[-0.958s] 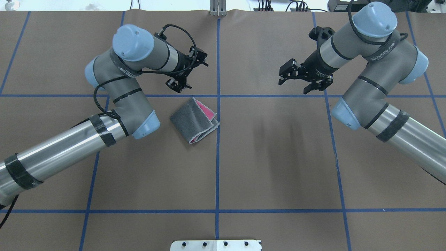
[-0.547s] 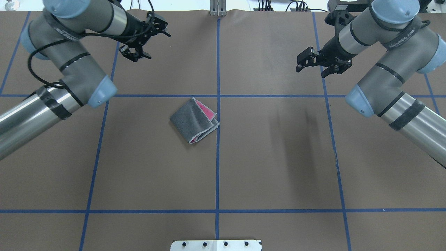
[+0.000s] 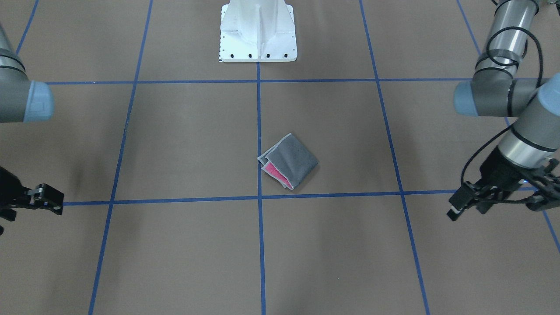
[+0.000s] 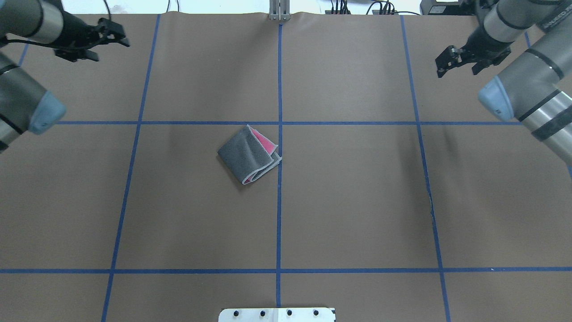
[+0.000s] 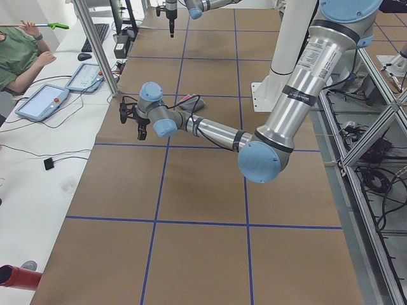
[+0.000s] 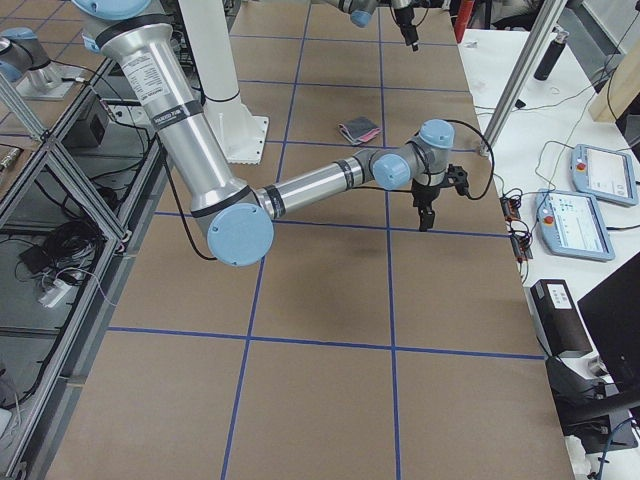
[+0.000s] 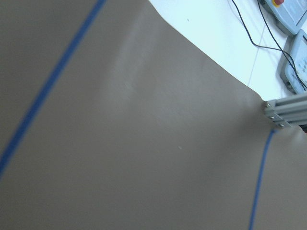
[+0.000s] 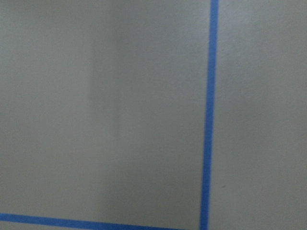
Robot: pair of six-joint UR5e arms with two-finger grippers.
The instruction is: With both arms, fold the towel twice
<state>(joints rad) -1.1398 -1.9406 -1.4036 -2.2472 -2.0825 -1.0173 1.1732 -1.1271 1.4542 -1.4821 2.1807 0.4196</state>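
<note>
The small square terry towel [image 4: 249, 154], folded with its dark grey face up and a pink strip showing, is lying mid-frame on the brown table [image 4: 357, 201], against a blue tape line [image 4: 279, 223]. The black left gripper [image 4: 111, 51] is hanging upper left and the black right gripper [image 4: 458, 71] upper right, both with fingers spread and holding nothing.

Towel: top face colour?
Dark grey on the towel, pink peeking from the open edge, light grey border. Overhead exterior shows it best.
</note>
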